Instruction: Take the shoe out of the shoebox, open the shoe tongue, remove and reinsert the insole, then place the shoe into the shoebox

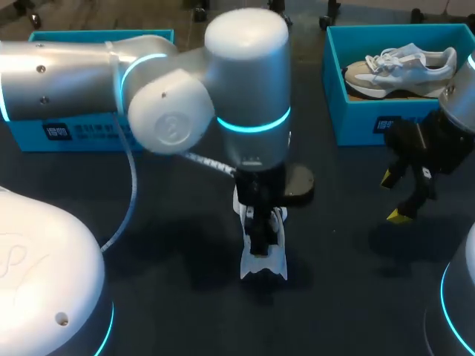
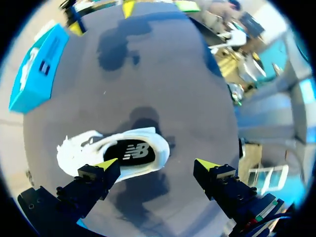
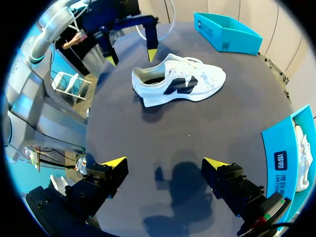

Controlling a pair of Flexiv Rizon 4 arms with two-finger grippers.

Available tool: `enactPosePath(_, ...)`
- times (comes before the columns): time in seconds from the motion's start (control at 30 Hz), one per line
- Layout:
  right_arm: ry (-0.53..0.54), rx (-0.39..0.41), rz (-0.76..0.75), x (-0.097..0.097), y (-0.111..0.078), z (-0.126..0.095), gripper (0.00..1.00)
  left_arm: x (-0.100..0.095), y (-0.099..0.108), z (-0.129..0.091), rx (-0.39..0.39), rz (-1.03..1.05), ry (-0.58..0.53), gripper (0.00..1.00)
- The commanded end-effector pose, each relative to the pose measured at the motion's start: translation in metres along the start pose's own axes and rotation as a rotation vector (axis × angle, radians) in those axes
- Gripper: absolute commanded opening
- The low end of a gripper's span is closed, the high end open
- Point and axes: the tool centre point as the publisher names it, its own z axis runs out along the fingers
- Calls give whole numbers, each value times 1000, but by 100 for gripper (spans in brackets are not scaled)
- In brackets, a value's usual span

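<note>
The shoe (image 3: 180,84) lay mid-scene on the bench (image 1: 148,245). My left end effector (image 2: 157,164) hung open above its opening and my right end effector (image 3: 165,161) open to the right. It looked light and soft, so I'd pinch the stiffer heel.

white shoe (image 3: 177,84): upright on its sole, mid-table | teal shoebox (image 1: 364,122): open, far right, second shoe (image 1: 401,70) inside

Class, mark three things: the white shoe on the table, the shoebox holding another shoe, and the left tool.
white shoe (image 3: 180,81), right wrist view, side panel.
shoebox (image 1: 356,122), head view, front wall.
left tool (image 2: 157,164), left wrist view, midway between its yellow tips.
</note>
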Motion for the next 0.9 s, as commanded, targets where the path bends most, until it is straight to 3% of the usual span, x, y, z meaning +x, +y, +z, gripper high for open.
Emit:
enactPosePath(0.03, -1, 1, 0, 0, 0, 0, 100, 3, -5, 22, -24, -77, -29, 100)
enactPosePath(0.63, -1, 1, 0, 0, 0, 0, 100, 11, -3, 68, -39, -84, -21, 97)
enactPosePath(0.73, -1, 1, 0, 0, 0, 0, 100, 11, -3, 74, -51, -91, -18, 91)
enactPosePath(0.8, -1, 1, 0, 0, 0, 0, 100, 10, -3, 79, -59, -94, -15, 73)
enactPosePath(0.9, -1, 1, 0, 0, 0, 0, 100, 10, -2, 85, -67, -99, -3, 65)
